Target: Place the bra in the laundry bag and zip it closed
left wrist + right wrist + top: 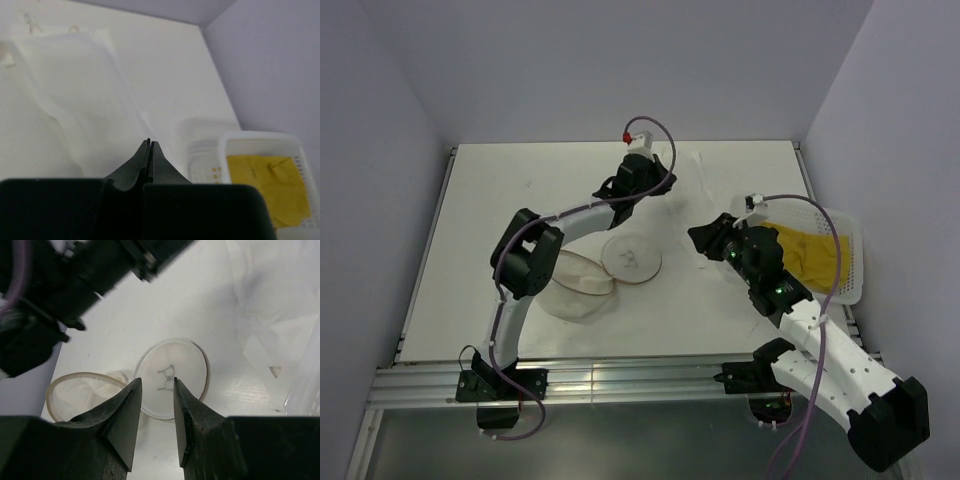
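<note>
The mustard-yellow bra (810, 255) lies in a white slotted basket (857, 275) at the right; it also shows in the left wrist view (270, 185). The round white mesh laundry bag (578, 287) lies open mid-table, its round lid (632, 258) flipped out beside it. My right gripper (702, 238) is open and empty, hovering just right of the lid. In the right wrist view the gripper (157, 382) frames the lid (187, 357), with the bag's ring (75, 390) at the left. My left gripper (668, 183) is shut and empty at the far middle (150, 141).
A white translucent sheet or pouch (705, 185) lies flat between the left gripper and the basket, seen in the left wrist view (75, 85) and the right wrist view (270, 290). The basket (260, 137) stands at the table's right edge. Walls enclose three sides.
</note>
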Tool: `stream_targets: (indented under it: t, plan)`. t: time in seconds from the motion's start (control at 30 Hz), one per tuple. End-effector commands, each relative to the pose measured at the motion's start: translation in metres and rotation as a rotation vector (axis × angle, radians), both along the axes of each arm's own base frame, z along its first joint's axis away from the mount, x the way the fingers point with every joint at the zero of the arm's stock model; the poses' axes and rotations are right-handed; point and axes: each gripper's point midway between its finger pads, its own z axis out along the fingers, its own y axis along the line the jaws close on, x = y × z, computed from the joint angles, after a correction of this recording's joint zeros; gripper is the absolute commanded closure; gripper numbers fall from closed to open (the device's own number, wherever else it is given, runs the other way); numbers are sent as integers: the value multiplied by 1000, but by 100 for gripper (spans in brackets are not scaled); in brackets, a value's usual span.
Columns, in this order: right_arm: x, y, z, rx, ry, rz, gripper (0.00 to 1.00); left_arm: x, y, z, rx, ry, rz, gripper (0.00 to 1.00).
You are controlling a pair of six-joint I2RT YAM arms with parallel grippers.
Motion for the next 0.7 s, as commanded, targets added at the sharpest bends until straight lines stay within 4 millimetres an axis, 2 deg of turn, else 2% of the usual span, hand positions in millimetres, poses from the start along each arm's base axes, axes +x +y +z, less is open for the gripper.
stream_targets:
  t: [0.0, 0.03, 0.1, 0.13, 0.17, 0.2, 0.23, 0.27, 0.3, 0.33, 0.4, 0.43, 0.5, 0.53, 0.6, 0.63, 0.67]
  plan:
    - [11, 10, 30, 51, -70, 14, 60, -7, -10, 77, -88, -162, -86, 100]
    - [13, 10, 30, 51, -70, 14, 60, -8, -9, 61, -39, -110, -86, 100]
    - [13, 10, 30, 53, -71, 9, 60, -2, -5, 44, 7, -70, -56, 100]
    - [13, 8, 28, 48, -67, 2, 60, -1, -3, 37, 25, -53, -45, 92]
    - [12, 8, 28, 45, -70, 2, 60, 3, 3, 14, 82, -3, -8, 81]
    - [14, 3, 30, 36, -78, -23, 61, 13, 6, 19, 106, -16, 29, 67]
    - [14, -1, 28, 25, -72, -44, 61, 17, 6, -3, 149, 13, 38, 46]
    - [14, -5, 28, 22, -77, -59, 62, 17, 8, -16, 195, 46, 42, 40]
    - [14, -7, 29, 15, -82, -65, 62, 26, 6, -7, 198, 27, 52, 34]
    - [12, -9, 31, 18, -90, -71, 63, 28, 8, -31, 242, 61, 62, 28]
    - [9, -11, 33, 21, -101, -77, 63, 34, 7, -36, 267, 79, 77, 28]
    - [8, -11, 32, 18, -99, -72, 63, 36, 9, -51, 289, 97, 86, 28]
    - [6, -11, 33, 17, -102, -67, 64, 40, 4, -51, 280, 91, 80, 29]
    - [5, -12, 31, 13, -98, -67, 64, 41, 2, -62, 285, 105, 73, 30]
    - [4, -12, 31, 11, -100, -63, 64, 43, -4, -62, 268, 109, 59, 31]
    - [4, -12, 28, 7, -95, -61, 64, 43, -5, -72, 270, 122, 53, 33]
    - [3, -11, 28, 6, -95, -58, 64, 44, -7, -72, 260, 123, 47, 34]
